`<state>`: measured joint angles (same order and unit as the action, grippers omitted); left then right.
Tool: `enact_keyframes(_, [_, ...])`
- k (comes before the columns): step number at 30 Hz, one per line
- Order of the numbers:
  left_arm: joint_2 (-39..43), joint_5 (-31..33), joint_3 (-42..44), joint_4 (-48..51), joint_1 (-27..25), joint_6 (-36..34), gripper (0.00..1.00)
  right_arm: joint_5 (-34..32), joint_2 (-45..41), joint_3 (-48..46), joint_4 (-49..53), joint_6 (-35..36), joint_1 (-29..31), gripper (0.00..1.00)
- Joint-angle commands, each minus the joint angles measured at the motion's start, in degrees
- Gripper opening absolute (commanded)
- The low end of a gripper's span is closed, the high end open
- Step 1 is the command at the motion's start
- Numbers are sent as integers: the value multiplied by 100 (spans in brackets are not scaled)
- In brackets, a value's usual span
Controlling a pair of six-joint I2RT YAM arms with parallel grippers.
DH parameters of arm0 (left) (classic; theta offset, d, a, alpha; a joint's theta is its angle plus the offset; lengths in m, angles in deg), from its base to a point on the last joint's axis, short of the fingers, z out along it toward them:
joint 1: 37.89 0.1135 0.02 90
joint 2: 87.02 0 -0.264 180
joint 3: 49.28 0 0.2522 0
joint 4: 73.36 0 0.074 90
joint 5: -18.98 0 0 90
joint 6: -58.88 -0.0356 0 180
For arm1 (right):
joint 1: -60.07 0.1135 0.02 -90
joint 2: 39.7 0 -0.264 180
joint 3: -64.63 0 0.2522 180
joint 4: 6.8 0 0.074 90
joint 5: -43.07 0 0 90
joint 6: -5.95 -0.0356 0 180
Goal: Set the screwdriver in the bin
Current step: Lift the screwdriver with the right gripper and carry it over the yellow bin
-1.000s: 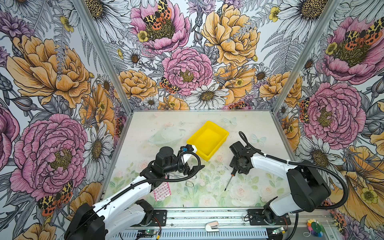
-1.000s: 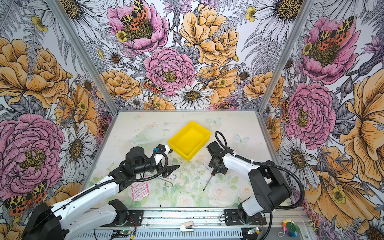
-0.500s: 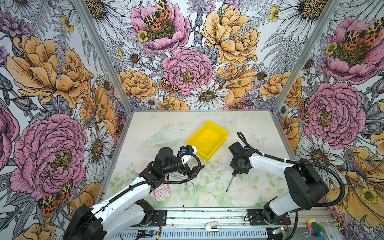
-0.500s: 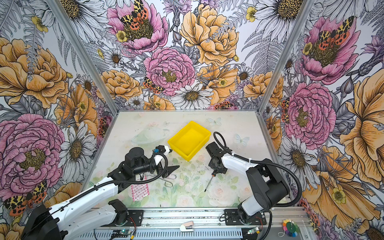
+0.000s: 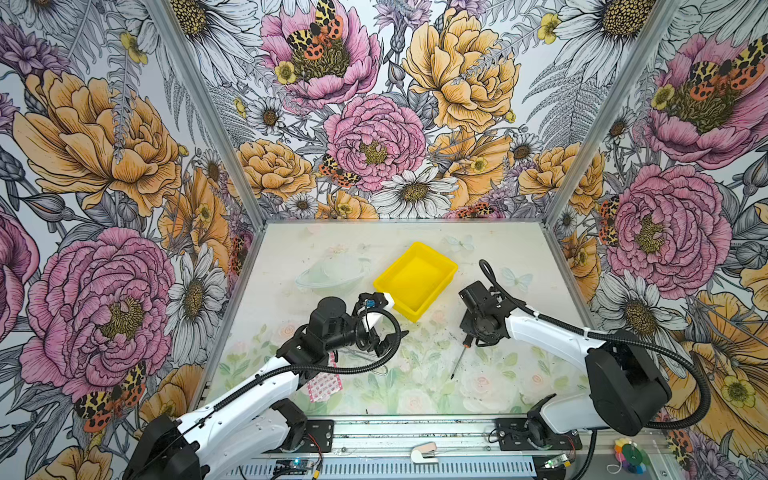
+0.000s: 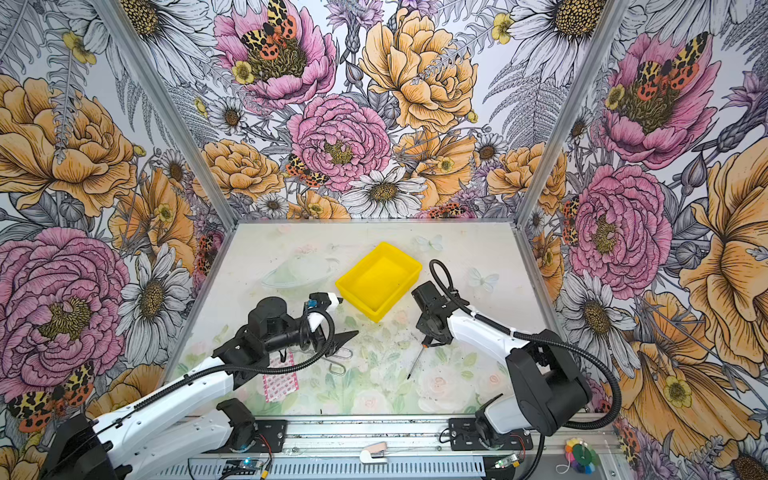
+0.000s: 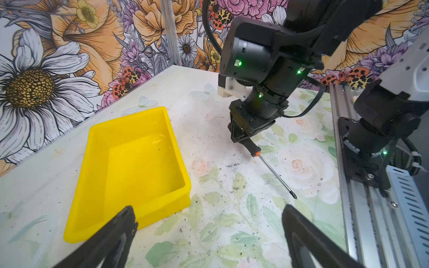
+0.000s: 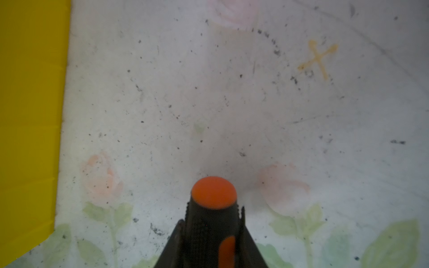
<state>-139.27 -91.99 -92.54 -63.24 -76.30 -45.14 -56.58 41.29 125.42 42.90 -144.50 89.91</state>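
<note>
The right gripper (image 7: 243,137) clamps the slim orange-and-black-handled screwdriver (image 7: 274,172) beside the empty shallow yellow plastic bin (image 7: 130,215); lifting and dropping remain. The left gripper (image 7: 209,234) gapes wide.

Bright, even light fills the booth in both top views, with only faint, soft shadows under the arms on the desk (image 5: 332,257); the walls bend outward toward the corners; in the left wrist view a small white glare sits inside the bin (image 7: 130,162) and the near fingers (image 7: 109,241) are blurred; the right wrist view is dimmer, grainy, soft throughout, the screwdriver (image 8: 212,208) hazy.
</note>
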Motion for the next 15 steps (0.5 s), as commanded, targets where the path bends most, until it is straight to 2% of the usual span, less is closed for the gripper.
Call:
enact_keyframes(1, [118,427,95,-40,-39,-180,99,-209,-263,489,-64,59,48,0])
enact_keyframes(8, [171,688,197,-444,21,168,99,-240,-85,1520,-52,394,48,0])
enact_keyframes(11, [108,583,294,-801,214,486,99,-203,148,2031,-52,517,49,0])
enact_keyframes(15, [-63,409,251,-794,293,516,99,-75,648,2771,-70,687,21,0])
